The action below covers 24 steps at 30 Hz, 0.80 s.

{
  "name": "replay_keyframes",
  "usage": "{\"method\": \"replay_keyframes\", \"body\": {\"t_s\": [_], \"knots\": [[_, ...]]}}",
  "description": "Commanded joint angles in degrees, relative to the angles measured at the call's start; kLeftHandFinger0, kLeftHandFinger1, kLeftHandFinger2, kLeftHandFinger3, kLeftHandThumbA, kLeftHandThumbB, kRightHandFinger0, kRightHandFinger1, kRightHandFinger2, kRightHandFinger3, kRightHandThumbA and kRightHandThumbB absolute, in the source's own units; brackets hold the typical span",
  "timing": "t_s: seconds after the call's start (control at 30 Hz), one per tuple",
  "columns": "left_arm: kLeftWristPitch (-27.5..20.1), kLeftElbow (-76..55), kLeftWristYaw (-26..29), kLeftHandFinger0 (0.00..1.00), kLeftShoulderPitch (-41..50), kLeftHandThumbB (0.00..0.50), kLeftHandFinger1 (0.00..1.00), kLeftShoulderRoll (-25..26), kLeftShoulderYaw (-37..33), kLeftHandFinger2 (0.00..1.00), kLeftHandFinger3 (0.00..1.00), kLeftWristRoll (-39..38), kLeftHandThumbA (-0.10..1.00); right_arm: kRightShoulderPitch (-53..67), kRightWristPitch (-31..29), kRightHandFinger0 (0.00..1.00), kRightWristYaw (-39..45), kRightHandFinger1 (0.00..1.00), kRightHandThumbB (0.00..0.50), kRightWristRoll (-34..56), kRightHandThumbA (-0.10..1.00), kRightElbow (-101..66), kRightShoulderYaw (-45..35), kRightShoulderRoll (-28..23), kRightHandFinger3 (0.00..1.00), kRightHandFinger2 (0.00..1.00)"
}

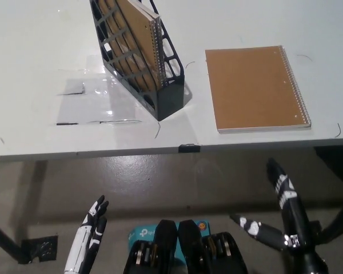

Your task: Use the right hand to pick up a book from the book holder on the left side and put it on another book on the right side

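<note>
The white left hand (88, 242) is seen at the lower left, below the front edge of the white table (40, 123) and well to the left of the book holder; its fingers are stretched out and apart, and nothing is held in them. On the table top, to the left of the book holder, a patch of clear tape or film (88, 103) is stuck flat, with dark marks at its edges. The black book holder (160, 85) is stood on the table left of centre, with its lattice side turned to the front and its lower end close to the table's front edge. In the book holder a brown spiral-bound book (138, 31) is leant upright, its wire spine along the right edge, with more brown books (117, 43) packed behind it. Just right of the book holder, apart from it, a second brown book (254, 88) is laid flat on the table, with its wire spine on the far side from the holder. At the table's front edge, below and to the right of the holder, a small black clip (188, 148) is fixed. The black right hand (280, 214) is held low at the lower right, below the table edge and well away from the book holder, with its fingers spread loose and nothing grasped.
</note>
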Motion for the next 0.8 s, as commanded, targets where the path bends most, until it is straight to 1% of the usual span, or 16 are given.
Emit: {"method": "replay_keyframes", "body": {"t_s": [0.0, 0.03, 0.07, 0.13, 0.17, 0.2, 0.23, 0.27, 0.33, 0.47, 0.5, 0.57, 0.6, 0.7, 0.77], "knots": [[-5.16, 0.81, 1.56, 1.00, 0.13, 0.115, 1.00, 0.02, -0.16, 1.00, 1.00, 0.06, 1.00, -6.64, 1.60, 1.00, 2.08, 1.00, 0.247, 0.05, 0.98, -7.17, 1.50, 1.12, 1.00, 1.00], [-5.18, 0.89, 1.41, 1.00, 0.21, 0.118, 1.00, -0.03, -0.24, 1.00, 1.00, -0.04, 1.00, -8.78, 3.23, 1.00, 2.10, 1.00, 0.267, -0.22, 0.98, -7.74, 1.47, 1.35, 1.00, 1.00], [-4.86, 0.72, 1.18, 1.00, 0.30, 0.118, 1.00, 0.00, -0.33, 1.00, 1.00, 0.00, 0.99, -11.81, 4.70, 1.00, 2.24, 1.00, 0.261, -0.06, 0.96, -7.69, 1.45, 1.64, 1.00, 1.00], [-4.39, 0.55, 1.17, 1.00, 0.47, 0.131, 1.00, -0.12, -0.51, 1.00, 1.00, 0.36, 0.97, -16.43, 7.33, 1.00, 2.55, 1.00, 0.281, 0.10, 0.96, -7.14, 1.26, 1.82, 1.00, 1.00], [-4.11, 0.34, 1.23, 1.00, 0.52, 0.131, 1.00, -0.13, -0.58, 1.00, 1.00, 0.63, 0.97, -18.59, 8.22, 1.00, 2.75, 1.00, 0.281, 0.06, 0.96, -6.43, 1.17, 1.73, 1.00, 1.00], [-4.18, 0.38, 1.21, 1.00, 0.49, 0.130, 1.00, -0.21, -0.58, 1.00, 1.00, 0.48, 0.95, -20.84, 9.27, 1.00, 3.04, 1.00, 0.278, 0.36, 0.97, -5.25, 1.09, 1.69, 1.00, 1.00], [-4.18, 0.37, 1.25, 1.00, 0.51, 0.125, 1.00, -0.25, -0.58, 1.00, 1.00, 0.47, 0.93, -23.25, 9.71, 1.00, 3.20, 1.00, 0.245, 1.21, 0.96, -3.11, 0.87, 1.83, 1.00, 1.00], [-4.44, 0.37, 1.36, 1.00, 0.51, 0.124, 1.00, -0.14, -0.68, 1.00, 1.00, 0.83, 0.93, -26.11, 9.95, 1.00, 3.32, 1.00, 0.236, 2.18, 0.99, -0.03, 0.58, 2.11, 1.00, 1.00], [-4.07, 0.05, 1.06, 1.00, 0.27, 0.122, 1.00, 0.09, -0.85, 1.00, 1.00, 0.99, 0.95, -30.32, 10.66, 1.00, 3.76, 1.00, 0.267, 5.09, 1.00, 4.66, -0.28, 3.04, 1.00, 1.00], [-3.58, -0.04, 1.17, 1.00, -0.33, 0.136, 1.00, 0.14, -0.96, 1.00, 1.00, 1.44, 0.96, -38.12, 11.17, 1.00, 4.68, 1.00, 0.277, 7.73, 1.00, 13.27, -1.65, 4.02, 1.00, 1.00], [-3.01, -0.40, 0.96, 1.00, -0.32, 0.141, 1.00, -0.06, -0.97, 1.00, 1.00, 1.15, 0.94, -40.32, 11.71, 1.00, 4.65, 1.00, 0.295, 7.43, 1.00, 15.35, -1.82, 4.20, 1.00, 1.00], [-2.82, -0.59, 1.11, 1.00, -0.46, 0.144, 1.00, -0.07, -0.98, 1.00, 1.00, 1.59, 0.94, -43.22, 11.33, 1.00, 3.86, 1.00, 0.314, 3.89, 1.00, 18.45, -0.81, 3.76, 1.00, 1.00], [-3.10, -0.43, 1.05, 1.00, -0.67, 0.146, 1.00, -0.06, -0.93, 1.00, 1.00, 1.38, 0.94, -45.18, 10.37, 1.00, 3.30, 1.00, 0.311, 2.20, 1.00, 20.87, -0.19, 3.62, 1.00, 1.00], [-3.61, -0.03, 0.75, 1.00, -1.11, 0.139, 1.00, -0.16, -0.90, 1.00, 1.00, 0.67, 0.91, -48.45, 10.62, 1.00, 3.41, 1.00, 0.301, 1.72, 1.00, 24.45, 0.29, 3.72, 1.00, 1.00], [-2.84, -0.19, 0.78, 1.00, -1.38, 0.147, 1.00, 0.01, -1.06, 1.00, 1.00, 1.46, 0.93, -51.13, 10.93, 1.00, 3.64, 1.00, 0.317, 1.82, 1.00, 27.75, 0.42, 4.03, 1.00, 1.00]]}}
